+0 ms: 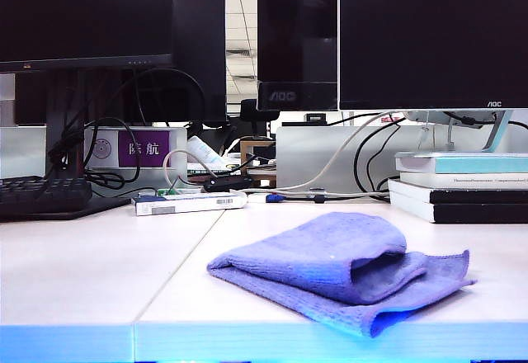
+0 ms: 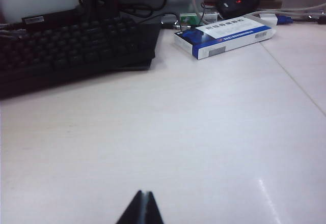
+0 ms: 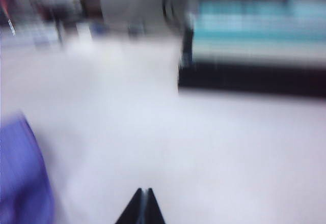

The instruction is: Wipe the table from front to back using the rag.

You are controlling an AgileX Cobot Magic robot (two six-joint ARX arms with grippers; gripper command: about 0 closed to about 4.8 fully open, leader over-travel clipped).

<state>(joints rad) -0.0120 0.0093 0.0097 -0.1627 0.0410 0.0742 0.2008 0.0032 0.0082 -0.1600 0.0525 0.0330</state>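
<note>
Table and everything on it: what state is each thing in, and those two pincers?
Rag: folded and rumpled, lying free near the table's front edge.
Table: bare around the rag.
Left pincer: shut, empty, over bare table.
Right pincer: shut, empty, beside the rag; the view is blurred.
Monitors: dark.
Blue-and-white box: closed, lying flat.
Books: closed, stacked.

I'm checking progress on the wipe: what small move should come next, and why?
Probably open the right gripper and bring it over the rag. Both grippers are shut and empty, the left gripper over bare table, and the rag lies bunched, untouched, near the front edge.
</note>
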